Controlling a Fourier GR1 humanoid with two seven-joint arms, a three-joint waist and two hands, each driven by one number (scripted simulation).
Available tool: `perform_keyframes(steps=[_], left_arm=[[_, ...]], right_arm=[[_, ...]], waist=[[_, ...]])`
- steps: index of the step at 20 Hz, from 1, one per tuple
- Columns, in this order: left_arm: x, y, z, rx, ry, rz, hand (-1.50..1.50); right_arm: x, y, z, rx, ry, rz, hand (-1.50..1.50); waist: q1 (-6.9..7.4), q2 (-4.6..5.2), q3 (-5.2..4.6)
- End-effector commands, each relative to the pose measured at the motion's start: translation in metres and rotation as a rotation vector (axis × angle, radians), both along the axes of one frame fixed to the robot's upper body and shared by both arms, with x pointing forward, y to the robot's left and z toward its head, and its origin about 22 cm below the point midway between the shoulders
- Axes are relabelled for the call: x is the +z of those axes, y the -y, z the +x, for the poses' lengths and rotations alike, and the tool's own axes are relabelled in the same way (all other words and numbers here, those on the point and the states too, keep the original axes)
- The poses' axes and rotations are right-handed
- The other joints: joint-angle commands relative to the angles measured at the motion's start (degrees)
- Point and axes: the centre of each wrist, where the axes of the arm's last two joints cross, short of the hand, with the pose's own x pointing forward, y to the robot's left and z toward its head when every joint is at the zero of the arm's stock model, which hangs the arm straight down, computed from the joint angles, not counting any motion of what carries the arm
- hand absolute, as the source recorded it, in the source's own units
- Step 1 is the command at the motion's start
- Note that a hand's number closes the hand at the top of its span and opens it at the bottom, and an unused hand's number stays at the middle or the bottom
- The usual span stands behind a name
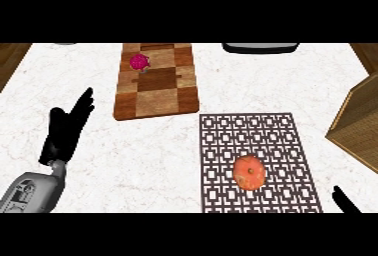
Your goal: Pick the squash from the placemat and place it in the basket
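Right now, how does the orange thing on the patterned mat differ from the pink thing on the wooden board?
The squash is orange, the small fruit magenta. The squash looks larger. The squash lies on the lattice placemat, near the view's lower edge; the fruit sits on the checkered cutting board, farther back. Both are roundish, and no hand touches them.

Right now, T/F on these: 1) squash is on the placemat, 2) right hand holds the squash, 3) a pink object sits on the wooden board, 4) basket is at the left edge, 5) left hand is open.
1) True: the squash lies on the placemat.
2) False: the right hand is apart from it, at the lower right.
3) True: the pink object sits on the wooden board.
4) False: the basket is at the right edge.
5) True: the left hand has straight fingers, holding nothing.
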Motion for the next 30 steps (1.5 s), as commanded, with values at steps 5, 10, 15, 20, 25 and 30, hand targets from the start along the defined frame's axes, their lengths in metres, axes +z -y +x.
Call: perform_keyframes(steps=[5, 10, 15, 20, 25, 30], left_arm=[[-0.005, 0.007, 0.009, -0.007, 0.009, 0.001, 0.00], [-0.005, 0.002, 0.007, 0.003, 0.002, 0.011, 0.00], [-0.002, 0.008, 0.007, -0.006, 0.005, 0.004, 0.00], [0.009, -0.019, 0.001, -0.019, 0.023, -0.001, 0.00], [-0.014, 0.005, 0.001, -0.020, -0.015, -0.001, 0.00], [0.001, 0.001, -0.004, -0.009, 0.004, -0.016, 0.00]], right_arm=[[0.014, -0.014, 0.019, -0.103, 0.098, -0.053, -1.50], [-0.009, -0.036, 0.025, -0.100, 0.077, -0.042, -1.50], [-0.018, -0.023, 0.048, -0.082, 0.040, -0.040, -1.50], [-0.052, -0.034, 0.066, -0.068, 0.034, -0.048, -1.50], [-0.056, -0.061, 0.065, -0.075, 0.054, -0.062, -1.50], [-0.069, -0.058, 0.080, -0.062, 0.062, -0.036, -1.50]], waist=[[0.29, 0.01, 0.12], [0.53, -0.03, 0.14], [0.47, -0.01, 0.19], [0.77, -0.01, 0.20], [0.41, -0.03, 0.18], [0.54, -0.06, 0.19]])
